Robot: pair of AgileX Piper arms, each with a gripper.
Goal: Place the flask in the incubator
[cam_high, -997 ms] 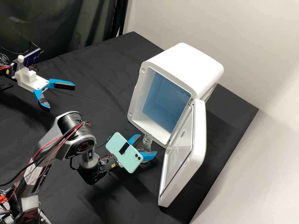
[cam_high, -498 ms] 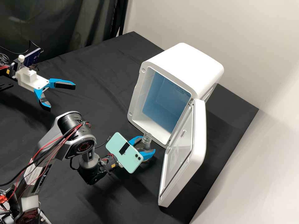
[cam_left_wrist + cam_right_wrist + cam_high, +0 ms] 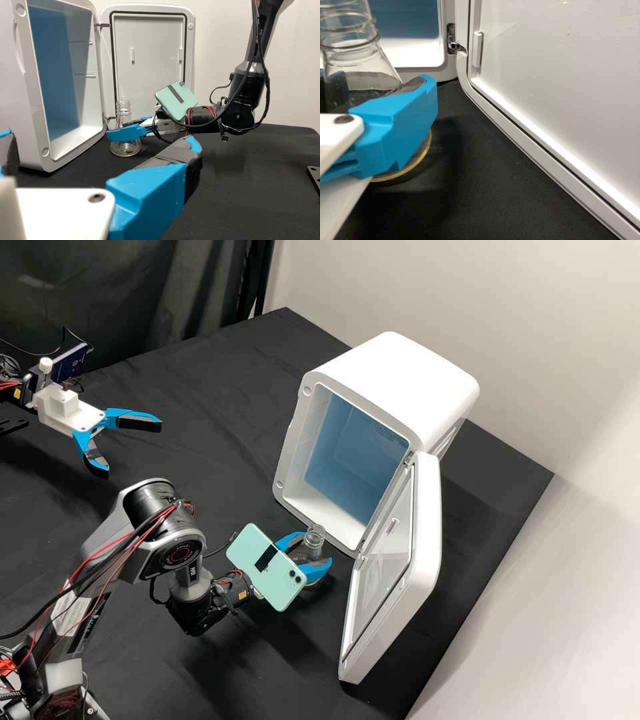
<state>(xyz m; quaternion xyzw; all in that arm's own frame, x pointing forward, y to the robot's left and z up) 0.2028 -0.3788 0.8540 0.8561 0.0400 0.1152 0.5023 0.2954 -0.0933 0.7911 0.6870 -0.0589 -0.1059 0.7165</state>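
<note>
Step in hand, as judged: the grasp is made and the lift is not yet begun. The right gripper (image 3: 308, 553) is clamped on the lower cone of the flask (image 3: 313, 543), whose base appears to rest on the bench (image 3: 220, 393) just outside the incubator (image 3: 400, 373), near the door's lower hinge. The incubator sits toward the bench's right edge, its door (image 3: 407, 553) swung fully open. Its blue-lined chamber holds nothing that can be seen. The flask is clear glass, upright, with no contents made out. The next move calls for raising the flask over the white sill and carrying it inward, clear of the door. The left gripper (image 3: 130, 445) hangs with its fingers apart near the bench's left edge, well away.
</note>
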